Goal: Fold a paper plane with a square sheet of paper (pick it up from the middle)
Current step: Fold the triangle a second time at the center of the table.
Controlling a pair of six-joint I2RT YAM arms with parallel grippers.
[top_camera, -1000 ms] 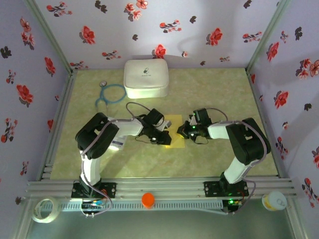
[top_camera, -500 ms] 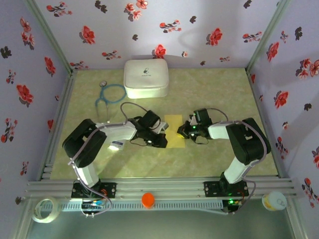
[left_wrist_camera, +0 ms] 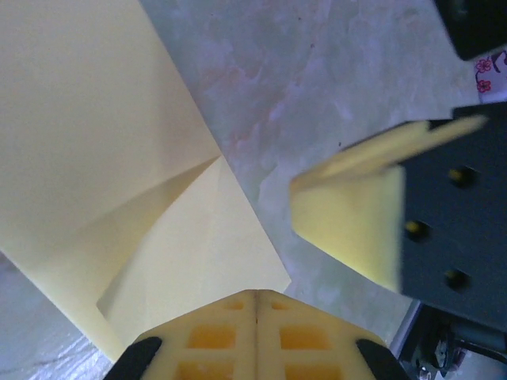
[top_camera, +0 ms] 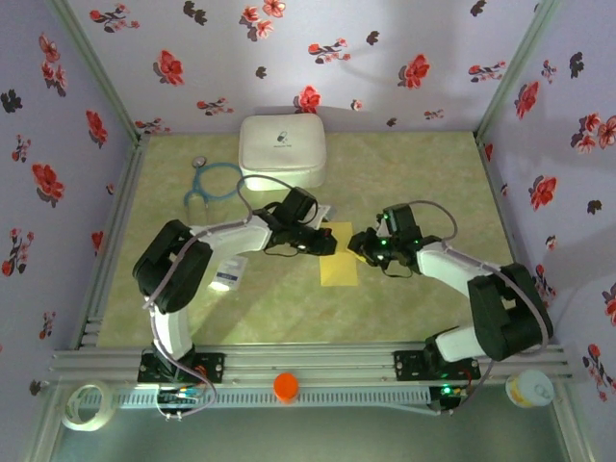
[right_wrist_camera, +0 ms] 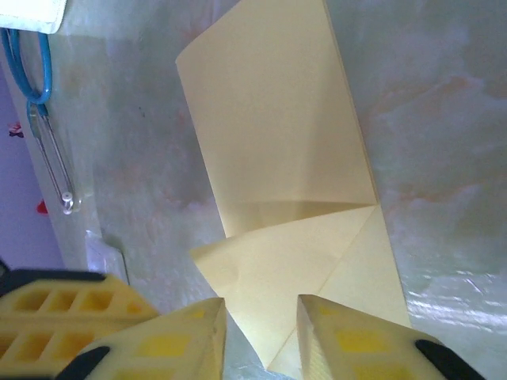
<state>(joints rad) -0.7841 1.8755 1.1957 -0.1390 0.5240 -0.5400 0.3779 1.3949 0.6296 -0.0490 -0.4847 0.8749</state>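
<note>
The square sheet of paper [top_camera: 339, 266], yellow, lies flat on the green mat, folded into a strip with its near corner turned in as a triangle [right_wrist_camera: 317, 245]. My left gripper [top_camera: 324, 243] is shut with nothing in it, and its tips [left_wrist_camera: 256, 299] hang above the folded corner [left_wrist_camera: 198, 245]. My right gripper [top_camera: 358, 248] hangs open just above the triangle flap. Its jaws [right_wrist_camera: 261, 302] straddle the flap's point without touching it. One right finger [left_wrist_camera: 348, 222] shows in the left wrist view. The paper plane is still being folded.
A white rounded case [top_camera: 281, 151] stands at the back, with a blue stethoscope [top_camera: 214, 181] to its left. A small white packet [top_camera: 226, 274] lies under the left arm. An orange object [top_camera: 286, 386] and a tape roll [top_camera: 85, 404] sit by the front rail. Flowered walls enclose the mat.
My right gripper has opened off the paper and its arm has swung out to the right. My left gripper has moved from the paper's near left side towards the far end.
</note>
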